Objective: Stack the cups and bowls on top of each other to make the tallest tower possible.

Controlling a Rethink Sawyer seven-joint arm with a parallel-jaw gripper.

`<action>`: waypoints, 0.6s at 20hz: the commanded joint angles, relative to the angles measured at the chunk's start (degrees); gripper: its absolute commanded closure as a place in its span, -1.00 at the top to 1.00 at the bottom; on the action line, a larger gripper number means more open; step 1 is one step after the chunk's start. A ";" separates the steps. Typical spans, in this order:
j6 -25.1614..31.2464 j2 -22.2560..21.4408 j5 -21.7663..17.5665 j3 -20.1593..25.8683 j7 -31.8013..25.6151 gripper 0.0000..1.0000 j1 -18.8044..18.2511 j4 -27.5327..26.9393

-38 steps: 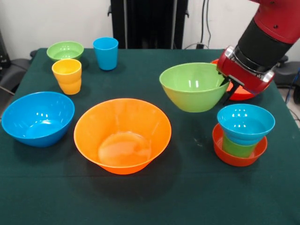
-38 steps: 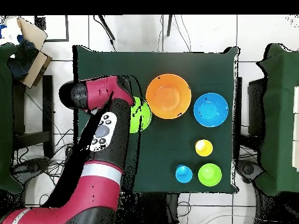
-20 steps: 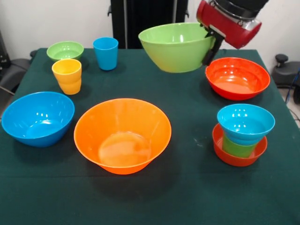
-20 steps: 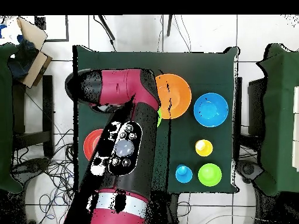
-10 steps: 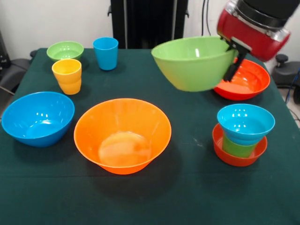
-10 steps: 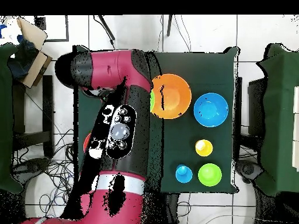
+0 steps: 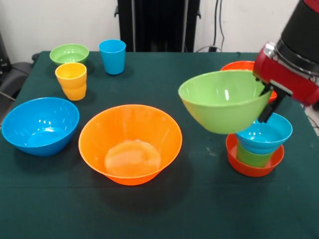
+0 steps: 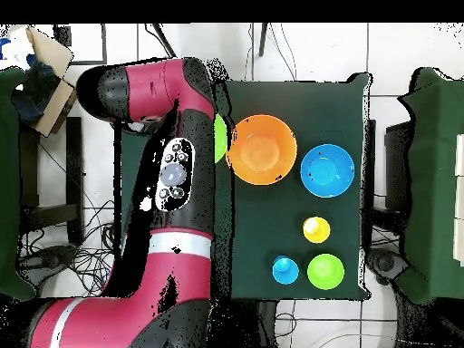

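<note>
At the counter's 9 o'clock edge in the front view sits the large blue bowl, with the yellow-orange cup at about 10 o'clock and the small green bowl and blue cup near 11; none of these needs touching for the step in hand; the big orange bowl sits just below centre, well apart from the work; toward 3 o'clock the large green bowl hangs in the air, tilted with its mouth turned a little toward the camera, held by its right rim in the tool, which is clenched on that rim; the bowl overlaps the left side of the tower, which stands at about 4 o'clock as a red-orange bowl lowest, a green piece inside it and a blue bowl on top; a red bowl shows behind at 2 o'clock; the step, as I judge it, is seating the green bowl on the blue one; to do it well the bowl should go right until its base is centred over the blue rim, be levelled so it does not land on one edge, and come down slowly; a rim grasp leaves the weight off to one side, so an off-centre release could tip it or shove the tower; in the overhead view the arm covers the tower, with only a sliver of green visible beside the orange bowl.
</note>
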 commanded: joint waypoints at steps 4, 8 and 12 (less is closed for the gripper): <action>18.35 9.37 0.95 2.06 6.00 -1.00 2.14 -15.50; 19.80 8.94 1.57 1.05 8.20 -1.00 3.45 -14.77; 18.38 8.28 2.35 0.59 10.56 -1.00 4.75 -12.75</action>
